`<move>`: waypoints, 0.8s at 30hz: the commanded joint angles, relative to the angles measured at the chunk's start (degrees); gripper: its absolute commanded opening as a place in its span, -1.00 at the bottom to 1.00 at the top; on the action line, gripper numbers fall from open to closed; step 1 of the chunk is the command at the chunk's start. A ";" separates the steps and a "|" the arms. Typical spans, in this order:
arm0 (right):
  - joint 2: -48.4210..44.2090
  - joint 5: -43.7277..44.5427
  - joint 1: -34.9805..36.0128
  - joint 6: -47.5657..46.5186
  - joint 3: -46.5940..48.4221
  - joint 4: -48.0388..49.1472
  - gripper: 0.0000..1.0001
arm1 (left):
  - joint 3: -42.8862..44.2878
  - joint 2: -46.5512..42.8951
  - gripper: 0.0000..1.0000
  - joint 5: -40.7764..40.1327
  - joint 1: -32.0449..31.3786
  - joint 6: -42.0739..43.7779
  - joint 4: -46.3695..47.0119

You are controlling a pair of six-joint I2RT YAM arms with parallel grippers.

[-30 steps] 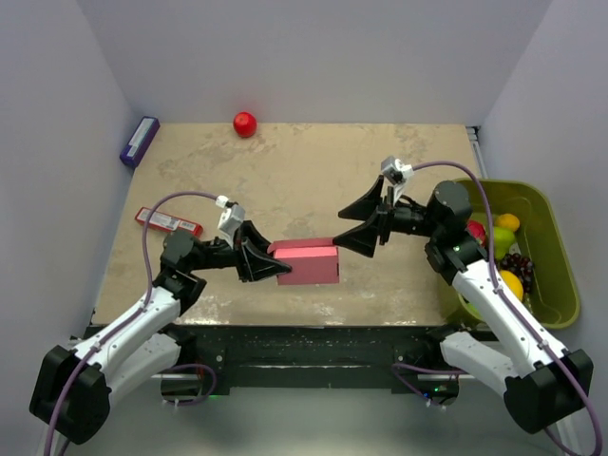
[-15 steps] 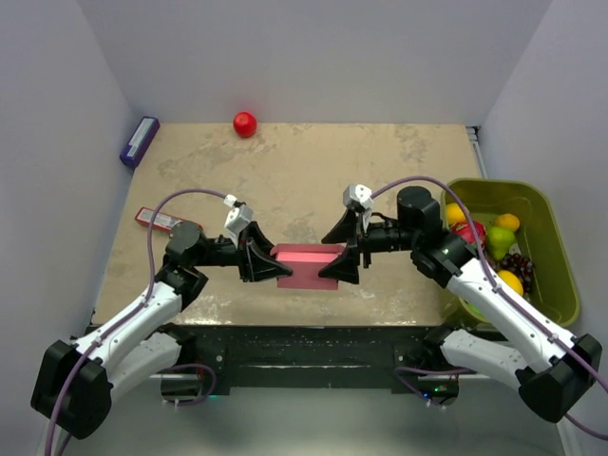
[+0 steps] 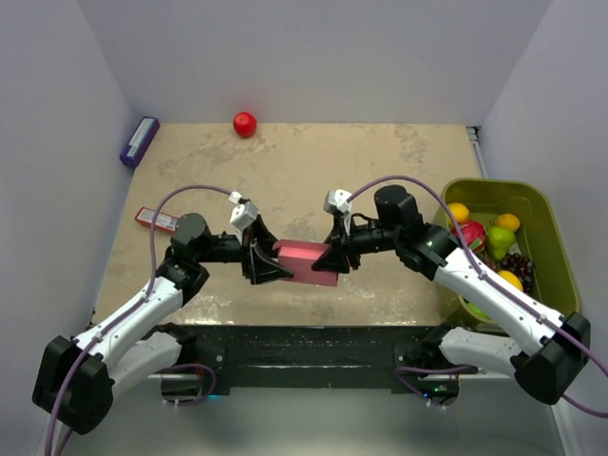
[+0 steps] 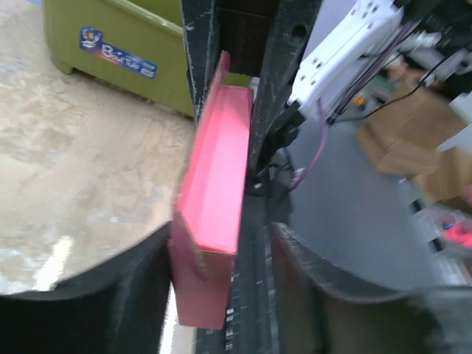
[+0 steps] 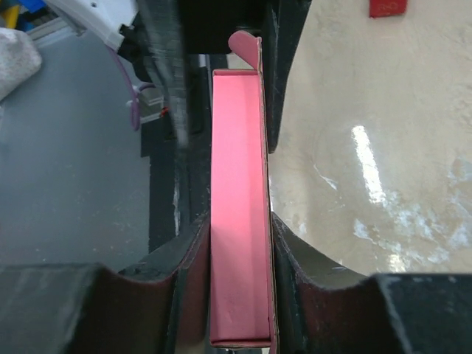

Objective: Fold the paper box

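Note that the right claw [image 3: 330, 257] has closed onto one end of the paper box [image 3: 305, 259] while the left claw [image 3: 275, 265] has eased half open around it, transferring the hold.

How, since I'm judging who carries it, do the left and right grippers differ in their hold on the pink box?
The right gripper squeezes the paper box on both faces; the left gripper stands wider, a gap on one side. Right takes the box's right end, left its left end. Both straddle the box, facing each other.
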 commanded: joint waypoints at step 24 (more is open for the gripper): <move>8.52 28.14 4.24 -3.93 -13.40 25.73 -0.54 | 19.30 11.01 0.50 -33.64 -0.77 33.00 -39.67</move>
